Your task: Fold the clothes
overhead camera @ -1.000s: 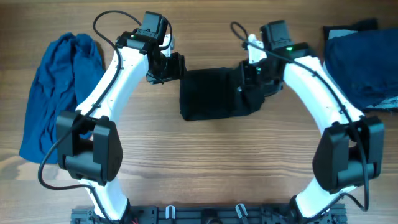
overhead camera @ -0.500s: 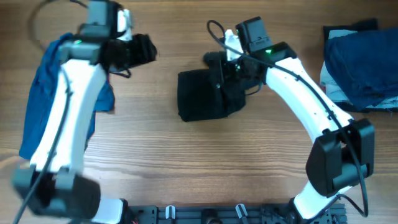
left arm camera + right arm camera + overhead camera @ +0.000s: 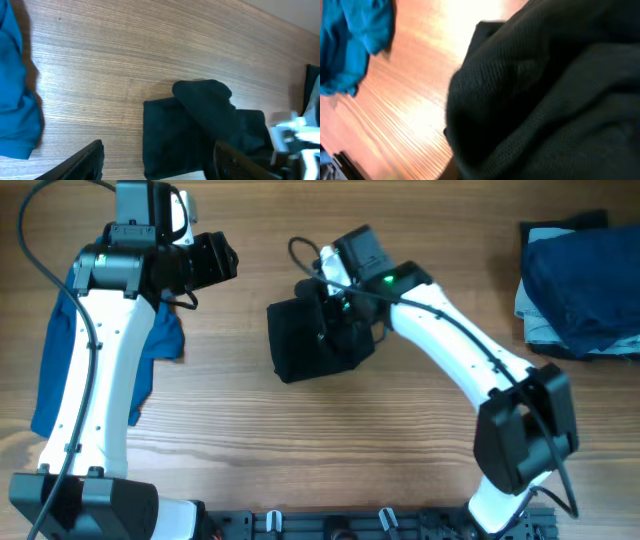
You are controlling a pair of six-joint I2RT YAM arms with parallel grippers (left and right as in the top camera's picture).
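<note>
We've got hold on the right
Folded black soft-fabric T-shirt (image 3: pixel 295 345) sits pinched in our shut right gripper (image 3: pixel 335 330); left gripper (image 3: pixel 228 258), wide and empty, hangs far-left of it

1. The black T-shirt (image 3: pixel 298 345) is folded into a compact, roughly rectangular bundle of soft, matte fabric.
2. It lies a little left of the scene's centre, toward the far side, turned slightly askew.
3. Its left part lies flat, in stacked layers with a fairly straight left edge.
4. Its right part is bunched, and in the left wrist view a rounded hump rises above the flat layers.
5. Seen close in the right wrist view, the cloth shows a fine knit weave and overlapping folds.
</note>
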